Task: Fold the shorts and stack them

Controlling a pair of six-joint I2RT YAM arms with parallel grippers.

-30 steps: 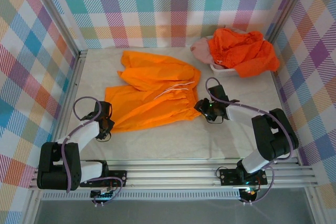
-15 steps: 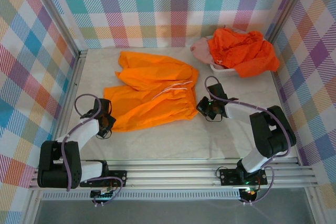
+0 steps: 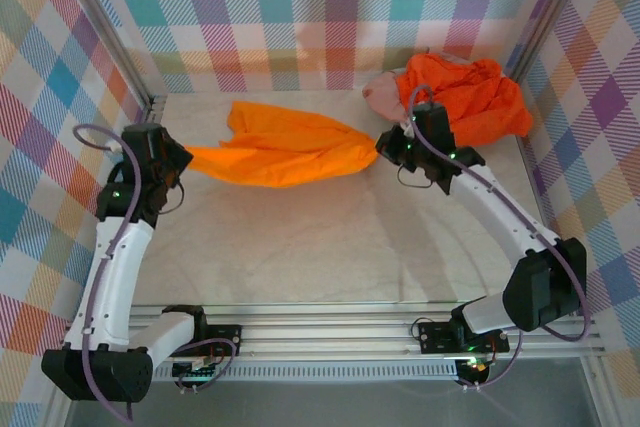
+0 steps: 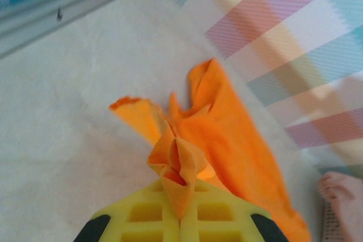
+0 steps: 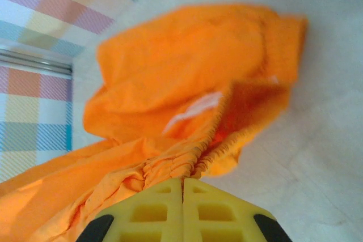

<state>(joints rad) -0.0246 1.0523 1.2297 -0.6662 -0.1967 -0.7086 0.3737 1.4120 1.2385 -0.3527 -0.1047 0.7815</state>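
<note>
One pair of bright orange shorts (image 3: 280,147) hangs stretched between my two grippers above the back half of the table, its far part resting on the surface. My left gripper (image 3: 184,158) is shut on a bunched corner of the cloth (image 4: 180,165). The right gripper (image 3: 386,145) is shut on the gathered elastic waistband (image 5: 187,160), with a white drawstring (image 5: 193,107) just beyond it. Another orange pair (image 3: 462,97) and a dusty pink pair (image 3: 381,97) are heaped in the basket at the back right.
The white mesh basket (image 3: 413,130) stands in the back right corner, close behind my right gripper. Plaid walls and metal rails (image 3: 143,147) close in the table on the left, back and right. Bare table surface (image 3: 320,247) stretches in front of the shorts.
Both grippers have shut on the shorts' near edge and risen, carrying it up and toward the back. The flat-lying shorts are now a lifted, stretched band.
</note>
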